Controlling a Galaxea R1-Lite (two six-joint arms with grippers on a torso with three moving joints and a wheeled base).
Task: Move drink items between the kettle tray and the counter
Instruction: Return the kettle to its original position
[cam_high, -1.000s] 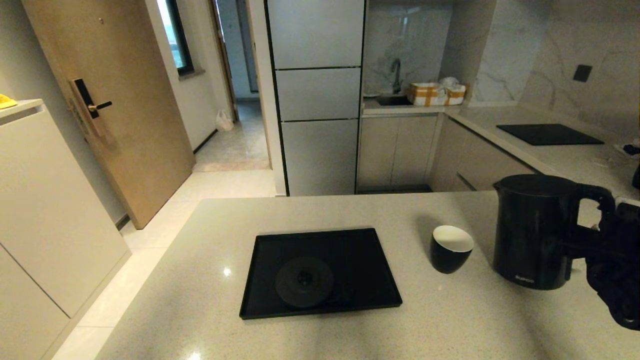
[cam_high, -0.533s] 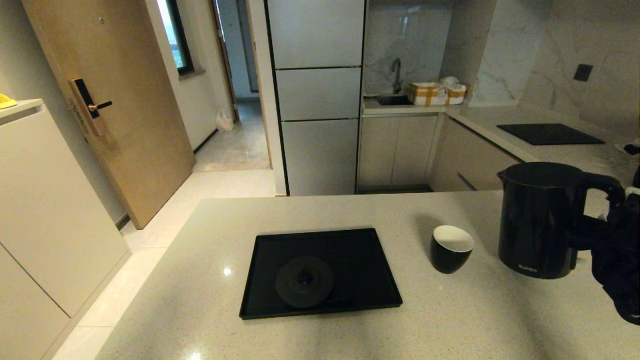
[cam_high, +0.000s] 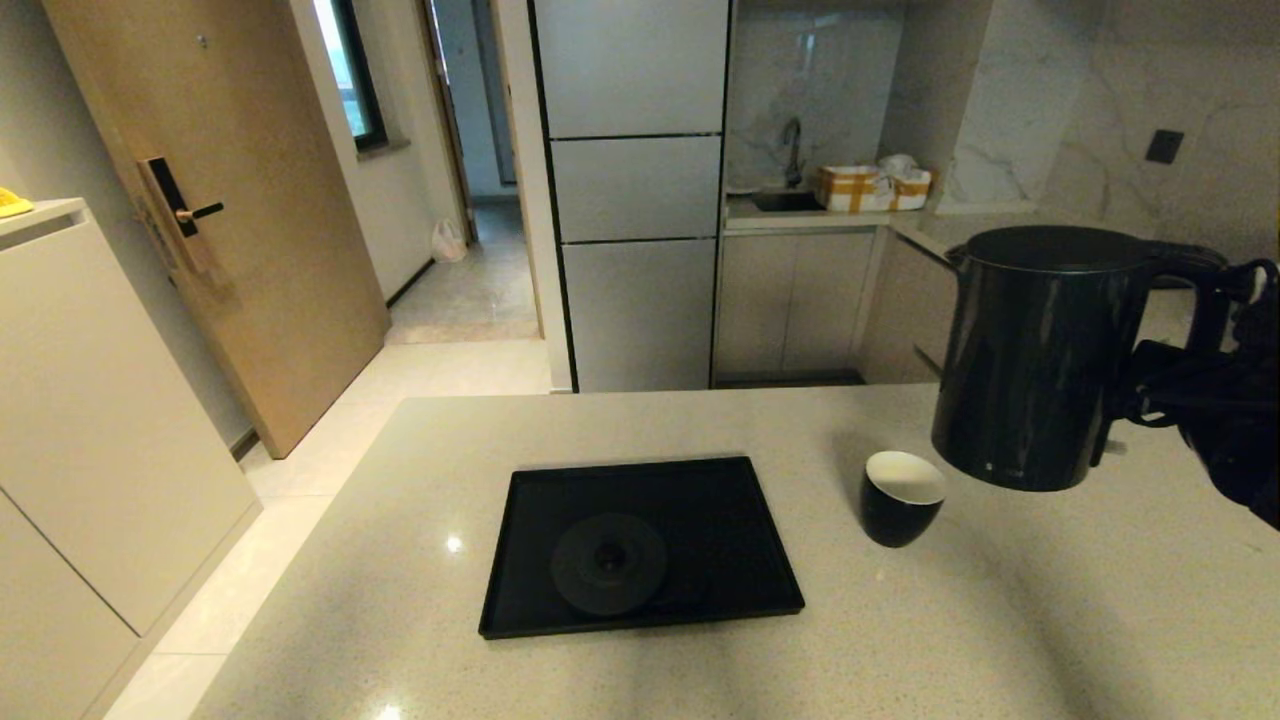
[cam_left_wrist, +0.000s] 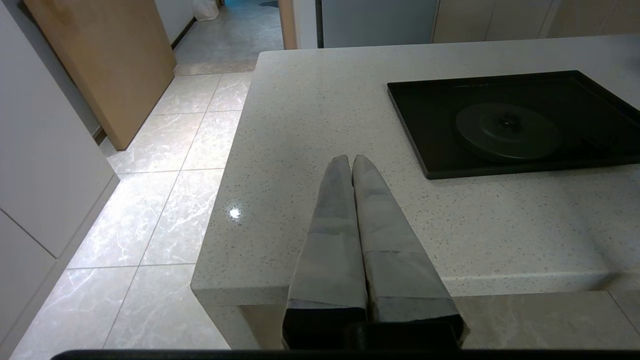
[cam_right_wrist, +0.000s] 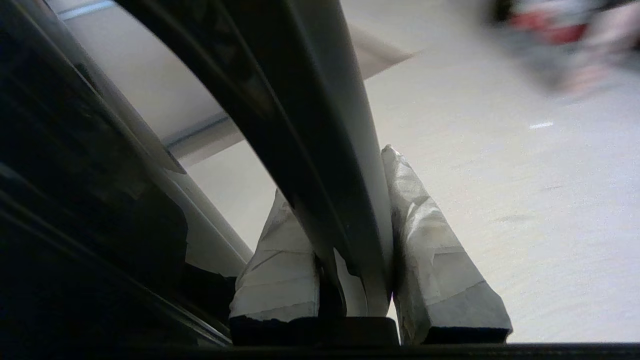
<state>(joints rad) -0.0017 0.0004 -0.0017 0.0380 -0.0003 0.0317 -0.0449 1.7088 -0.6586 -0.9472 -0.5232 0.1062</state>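
The tall black kettle (cam_high: 1040, 360) hangs upright in the air above the right part of the beige counter (cam_high: 700, 420), its base just higher than the small black cup (cam_high: 902, 496) and to the cup's right. My right gripper (cam_high: 1195, 385) is shut on the kettle's loop handle; in the right wrist view the handle (cam_right_wrist: 310, 125) runs between its taped fingers (cam_right_wrist: 425, 235). The black tray (cam_high: 740, 560) lies left of the cup, with only its round base disc (cam_high: 608, 562) in it. My left gripper (cam_left_wrist: 351, 161) is shut and holds nothing, over the counter's near left corner.
The counter's left edge (cam_high: 300, 520) drops to the tiled floor. Behind the counter stand tall grey cabinets (cam_high: 635, 190) and a back worktop with a sink and a yellow-checked box (cam_high: 873, 187). A wooden door (cam_high: 220, 200) is at the far left.
The right gripper has lifted the kettle off the counter and carried it up and a little left, toward the cup. Cup, tray and left arm have stayed put.
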